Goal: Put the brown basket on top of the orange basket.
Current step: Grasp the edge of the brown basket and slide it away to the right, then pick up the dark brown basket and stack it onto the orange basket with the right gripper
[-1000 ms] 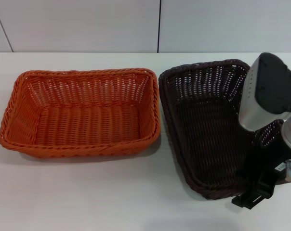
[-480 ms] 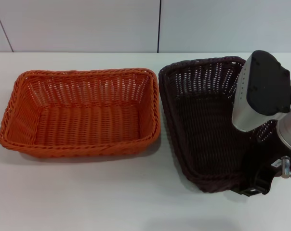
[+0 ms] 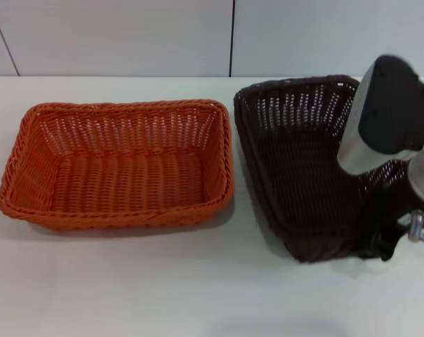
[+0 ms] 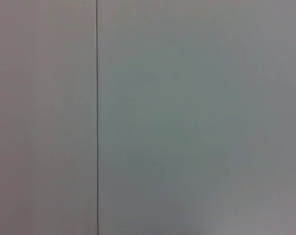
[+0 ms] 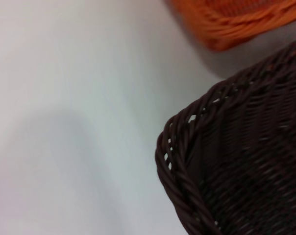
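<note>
over on my right, the right gripper is clamped on the brown basket's near right rim and has tipped it up off the table since 1 second ago (the lift has begun). it sits just beside the orange basket, not yet on it. left gripper is out of view.

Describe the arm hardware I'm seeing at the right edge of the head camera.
The right arm has a silver, rounded link capped with a matte black cover, then a silver cylindrical joint. Below it the right gripper is black, with a small metal fitting and thin wire at its side.
</note>
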Action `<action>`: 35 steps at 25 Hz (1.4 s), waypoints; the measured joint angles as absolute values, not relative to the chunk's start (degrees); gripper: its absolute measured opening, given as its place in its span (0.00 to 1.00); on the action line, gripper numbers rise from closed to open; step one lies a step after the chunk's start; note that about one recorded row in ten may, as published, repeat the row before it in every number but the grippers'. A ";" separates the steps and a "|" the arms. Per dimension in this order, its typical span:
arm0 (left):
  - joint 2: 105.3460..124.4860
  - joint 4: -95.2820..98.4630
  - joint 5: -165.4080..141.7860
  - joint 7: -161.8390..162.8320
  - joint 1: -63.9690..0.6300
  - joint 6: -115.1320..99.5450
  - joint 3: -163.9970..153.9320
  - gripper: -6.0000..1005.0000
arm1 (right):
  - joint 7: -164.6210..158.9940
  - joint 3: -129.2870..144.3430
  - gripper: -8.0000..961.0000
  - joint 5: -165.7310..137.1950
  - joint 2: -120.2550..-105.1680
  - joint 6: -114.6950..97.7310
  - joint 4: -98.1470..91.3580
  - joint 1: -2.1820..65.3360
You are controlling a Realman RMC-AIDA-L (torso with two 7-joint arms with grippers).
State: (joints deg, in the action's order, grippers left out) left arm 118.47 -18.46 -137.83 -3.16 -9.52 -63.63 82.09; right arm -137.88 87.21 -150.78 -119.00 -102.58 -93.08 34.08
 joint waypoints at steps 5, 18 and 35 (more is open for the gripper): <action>118.48 -17.50 -137.82 -3.16 -9.99 -63.64 82.08 0.79 | -140.37 88.23 0.31 -152.29 -119.05 -101.50 -97.90 33.43; 118.47 -17.17 -138.01 -3.16 -10.20 -63.69 81.73 0.79 | -145.76 91.44 0.22 -158.23 -119.09 -100.23 -107.57 34.15; 118.42 -17.05 -137.94 -3.16 -10.38 -63.74 81.73 0.79 | -144.70 98.02 0.23 -163.57 -119.02 -96.85 -113.57 37.54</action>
